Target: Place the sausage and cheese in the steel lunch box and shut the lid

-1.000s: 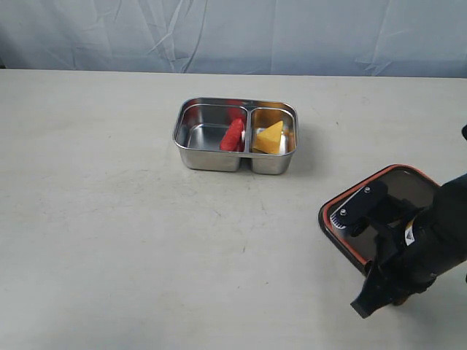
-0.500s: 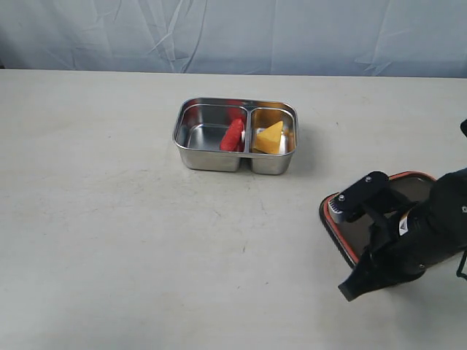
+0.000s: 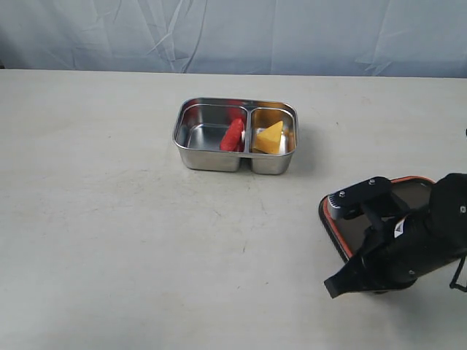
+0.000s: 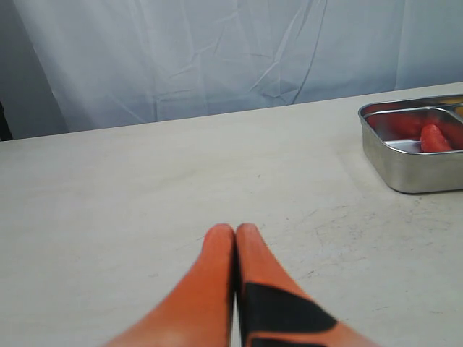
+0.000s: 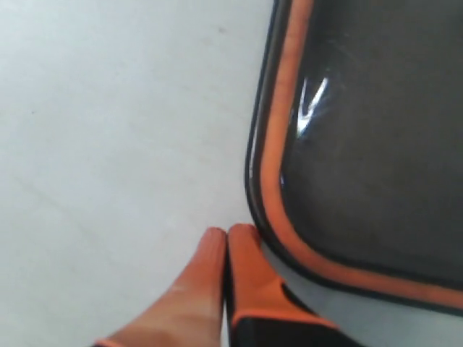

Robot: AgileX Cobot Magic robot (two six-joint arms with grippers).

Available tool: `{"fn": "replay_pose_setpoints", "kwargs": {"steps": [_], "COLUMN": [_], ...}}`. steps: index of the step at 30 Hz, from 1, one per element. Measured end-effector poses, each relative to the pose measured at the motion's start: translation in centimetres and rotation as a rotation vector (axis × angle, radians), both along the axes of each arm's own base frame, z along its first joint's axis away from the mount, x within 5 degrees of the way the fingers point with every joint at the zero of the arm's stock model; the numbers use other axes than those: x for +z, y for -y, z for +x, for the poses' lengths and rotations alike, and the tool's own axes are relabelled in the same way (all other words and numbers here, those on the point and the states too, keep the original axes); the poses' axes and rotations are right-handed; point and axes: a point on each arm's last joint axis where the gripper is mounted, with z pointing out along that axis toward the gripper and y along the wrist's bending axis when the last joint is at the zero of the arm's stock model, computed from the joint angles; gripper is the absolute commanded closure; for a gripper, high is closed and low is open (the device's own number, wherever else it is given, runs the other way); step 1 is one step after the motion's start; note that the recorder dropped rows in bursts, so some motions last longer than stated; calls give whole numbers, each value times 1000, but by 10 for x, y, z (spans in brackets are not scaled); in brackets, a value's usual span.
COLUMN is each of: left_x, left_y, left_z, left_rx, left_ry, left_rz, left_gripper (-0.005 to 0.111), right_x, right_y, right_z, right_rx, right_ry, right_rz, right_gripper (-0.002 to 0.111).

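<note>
Currently steel lunch box (image 3: 176,133): sausage (image 3: 232,135) left compartment; cheese (image 3: 268,137) right (lid (image 3: 412,193) off).

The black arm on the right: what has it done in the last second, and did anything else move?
The right arm swung leftward in the exterior view and stayed low by the lid, jaws shut, gripping nothing. The lid, the steel lunch box, the sausage and the cheese stayed put.
</note>
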Motion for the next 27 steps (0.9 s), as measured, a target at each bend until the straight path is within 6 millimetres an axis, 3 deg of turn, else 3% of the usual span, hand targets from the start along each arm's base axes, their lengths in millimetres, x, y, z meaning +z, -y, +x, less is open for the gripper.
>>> {"fn": "replay_pose_setpoints", "kwargs": {"steps": [8, 10, 11, 14, 21, 25, 27], "left_x": [3, 10, 16, 33, 50, 56, 60], "left_y": [-1, -1, 0, -1, -5, -6, -7], "left_z": [1, 1, 1, 0, -5, -8, -10], "left_rx": [4, 2, 1, 10, 23, 25, 12], "left_ry": [43, 119, 171, 341, 545, 613, 653], "left_rz": [57, 35, -28, -190, -247, -269, -361], "left_gripper": [107, 107, 107, 107, 107, 107, 107], "right_x": [18, 18, 18, 19, 18, 9, 2], "right_y": [0, 1, 1, 0, 0, 0, 0], "right_z": [-2, -1, 0, 2, 8, 9, 10], "right_rx": [-7, -1, 4, 14, 61, 86, 94], "right_ry": [58, 65, 75, 109, 170, 149, 133], "right_rz": [46, 44, 43, 45, 27, -6, -25], "right_gripper": [107, 93, 78, 59, 63, 63, 63]}}
